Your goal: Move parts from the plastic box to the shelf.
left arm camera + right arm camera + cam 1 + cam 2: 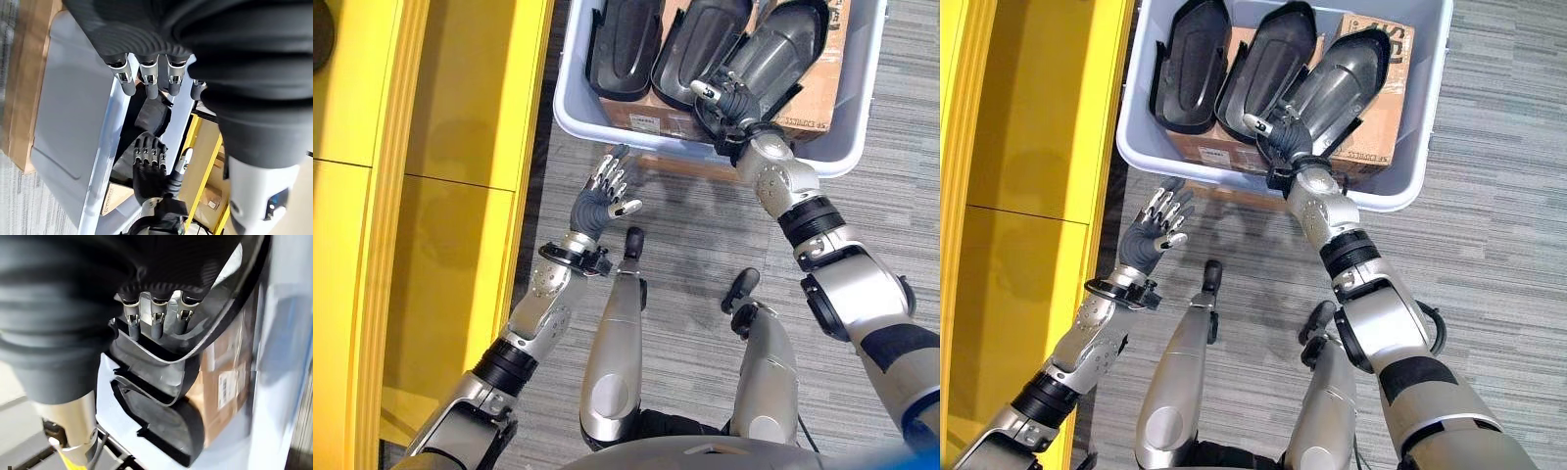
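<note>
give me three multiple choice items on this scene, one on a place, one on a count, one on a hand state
1. Where is the right hand?
A. inside the plastic box
B. on the yellow shelf
C. on the carpet

2. How many black parts lie in the box?
A. one
B. three
C. five

3. What state is the left hand in?
A. curled round a part
B. open, holding nothing
C. pressed flat on the shelf

Answers:
1 A, the hand reaches over the box's rim onto the rightmost part.
2 B, three black shells sit side by side on a cardboard carton.
3 B, its fingers are spread above the carpet beside the box.
</note>
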Robot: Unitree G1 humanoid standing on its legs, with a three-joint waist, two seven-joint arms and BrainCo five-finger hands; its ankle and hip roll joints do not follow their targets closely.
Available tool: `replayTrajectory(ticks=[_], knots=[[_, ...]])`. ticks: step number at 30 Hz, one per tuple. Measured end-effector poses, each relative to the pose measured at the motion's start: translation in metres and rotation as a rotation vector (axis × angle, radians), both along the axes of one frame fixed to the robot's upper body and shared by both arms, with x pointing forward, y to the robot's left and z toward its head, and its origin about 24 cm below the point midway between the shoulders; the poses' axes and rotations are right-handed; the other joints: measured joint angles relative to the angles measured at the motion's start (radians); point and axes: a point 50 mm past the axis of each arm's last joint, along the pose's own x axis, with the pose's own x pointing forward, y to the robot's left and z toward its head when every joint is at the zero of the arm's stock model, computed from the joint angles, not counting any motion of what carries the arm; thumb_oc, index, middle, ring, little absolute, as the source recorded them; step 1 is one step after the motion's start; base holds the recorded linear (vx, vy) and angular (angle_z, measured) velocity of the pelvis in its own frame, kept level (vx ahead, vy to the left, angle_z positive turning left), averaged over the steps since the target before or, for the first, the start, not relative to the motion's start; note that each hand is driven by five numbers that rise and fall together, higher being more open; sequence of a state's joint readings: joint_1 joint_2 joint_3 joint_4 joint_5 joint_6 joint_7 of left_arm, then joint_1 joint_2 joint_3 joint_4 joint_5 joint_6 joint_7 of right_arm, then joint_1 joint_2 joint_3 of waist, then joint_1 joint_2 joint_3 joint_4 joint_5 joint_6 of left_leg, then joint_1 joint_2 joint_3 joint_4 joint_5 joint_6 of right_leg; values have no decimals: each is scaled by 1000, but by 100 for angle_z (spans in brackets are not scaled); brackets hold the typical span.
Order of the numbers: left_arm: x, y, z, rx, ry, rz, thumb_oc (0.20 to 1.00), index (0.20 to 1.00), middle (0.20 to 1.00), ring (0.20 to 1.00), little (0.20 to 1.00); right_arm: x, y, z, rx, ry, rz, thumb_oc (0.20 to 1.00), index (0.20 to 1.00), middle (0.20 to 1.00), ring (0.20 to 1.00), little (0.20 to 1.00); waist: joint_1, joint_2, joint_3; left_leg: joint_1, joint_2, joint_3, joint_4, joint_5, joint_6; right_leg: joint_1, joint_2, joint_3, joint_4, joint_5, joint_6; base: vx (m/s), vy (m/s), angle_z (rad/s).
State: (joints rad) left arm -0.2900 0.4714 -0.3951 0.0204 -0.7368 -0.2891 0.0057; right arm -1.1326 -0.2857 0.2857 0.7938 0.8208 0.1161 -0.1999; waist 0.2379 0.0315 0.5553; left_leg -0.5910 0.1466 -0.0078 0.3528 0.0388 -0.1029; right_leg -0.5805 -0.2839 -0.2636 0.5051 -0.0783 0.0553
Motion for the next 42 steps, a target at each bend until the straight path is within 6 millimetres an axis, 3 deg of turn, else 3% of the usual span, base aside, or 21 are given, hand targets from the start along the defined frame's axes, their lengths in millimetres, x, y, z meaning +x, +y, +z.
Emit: replayTrajectory(ticks=[4,8,11,12,14,22,34,39,42], knots=[[0,0,0,-1,-1,-1,1000,1000,1000,1000,1000,0,-7,7,-62,-73,-140,1000,1000,1000,1000,1000,0,0,0,10,0,0,-2,2,-3,9,0,0,-1,0,0,0,0,0],[-1,-3,1,-2,-6,-12,1000,1000,1000,1000,1000,-6,-25,28,-281,-279,-423,1000,1000,1000,1000,1000,-6,1,0,11,0,2,-2,-2,3,11,1,0,-10,0,0,-22,50,-1],[-5,-12,0,-15,-4,-30,1000,1000,1000,1000,1000,-25,-37,66,-424,-531,-713,1000,1000,1000,1000,1000,-12,15,1,9,-1,12,-4,1,1,7,2,7,-25,18,10,-87,67,-8],[-7,-16,0,-31,-12,-35,1000,1000,1000,1000,1000,-34,-39,81,-420,-618,-778,1000,1000,1000,1000,1000,-15,23,2,3,1,17,-5,-1,4,2,4,8,-34,26,9,-30,52,-12],[-8,-19,-1,-57,-8,-30,1000,1000,1000,1000,1000,-45,-36,95,-398,-706,-835,1000,1000,1000,1000,1000,-28,28,2,-7,0,21,-4,0,4,-6,4,11,-38,31,11,35,47,-8],[-11,-26,2,-110,-56,-37,1000,1000,1000,1000,1000,-58,-19,90,-427,-778,-885,1000,1000,1000,1000,1000,-46,40,1,30,-4,57,-18,-4,10,2,1,42,-46,42,14,-36,59,-8],[-9,-34,12,-157,-101,-22,1000,1000,1000,1000,1000,-29,-38,17,-519,-362,-897,1000,1000,1000,1000,1000,-68,49,0,23,-2,66,-33,3,15,0,4,40,-83,61,19,8,-1,-2],[-9,-40,15,-164,-108,-46,1000,1000,1000,1000,1000,-23,-40,-6,-501,-227,-870,1000,1000,1000,1000,1000,-69,49,0,19,-1,64,-29,3,15,-5,4,36,-73,60,16,0,0,0],[-8,-42,17,-161,-118,-49,1000,1000,1000,1000,1000,-22,-41,-7,-504,-218,-861,1000,1000,1000,1000,1000,-70,49,0,13,-1,58,-26,1,19,-8,4,35,-71,54,9,0,0,0]])
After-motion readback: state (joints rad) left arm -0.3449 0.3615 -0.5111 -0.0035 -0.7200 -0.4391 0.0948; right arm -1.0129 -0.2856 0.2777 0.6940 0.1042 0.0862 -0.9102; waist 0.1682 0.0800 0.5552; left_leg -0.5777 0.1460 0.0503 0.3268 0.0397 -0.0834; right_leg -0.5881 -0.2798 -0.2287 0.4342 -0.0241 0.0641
